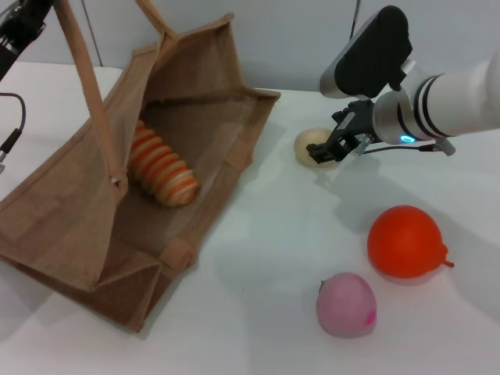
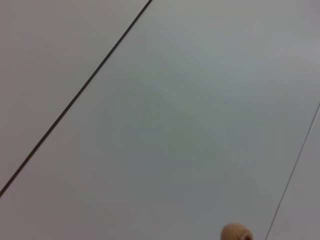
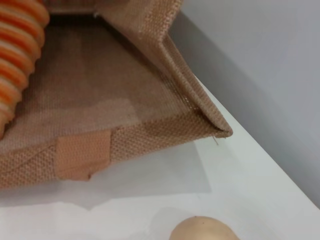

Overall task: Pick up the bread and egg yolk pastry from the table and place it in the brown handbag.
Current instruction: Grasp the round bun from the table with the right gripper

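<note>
My right gripper [image 1: 332, 151] is down at the table [image 1: 266, 234], right over the egg yolk pastry [image 1: 311, 146], the small pale bun sitting just past the open corner of the brown handbag [image 1: 195, 117]. In the head view my dark fingers overlap the bun's near side, and they look spread with nothing clamped between them yet, though I cannot tell for sure whether a fingertip already touches it. My right wrist view shows the bun's rounded top close beneath me, with the bag's corner and its open mouth lying straight ahead. That is what the next move hangs on: the bun is under my hand, and the bag opens just beside it, toward my left, so I judge a short lift and a short carry across would do. The bun is round, so no grip direction matters. The bread [image 1: 160, 168], the striped loaf, already lies inside the bag on its lower wall, long axis running along the bag's floor. My left gripper is up at the far left, holding up a handle I think, but I cannot tell its fingers.
</note>
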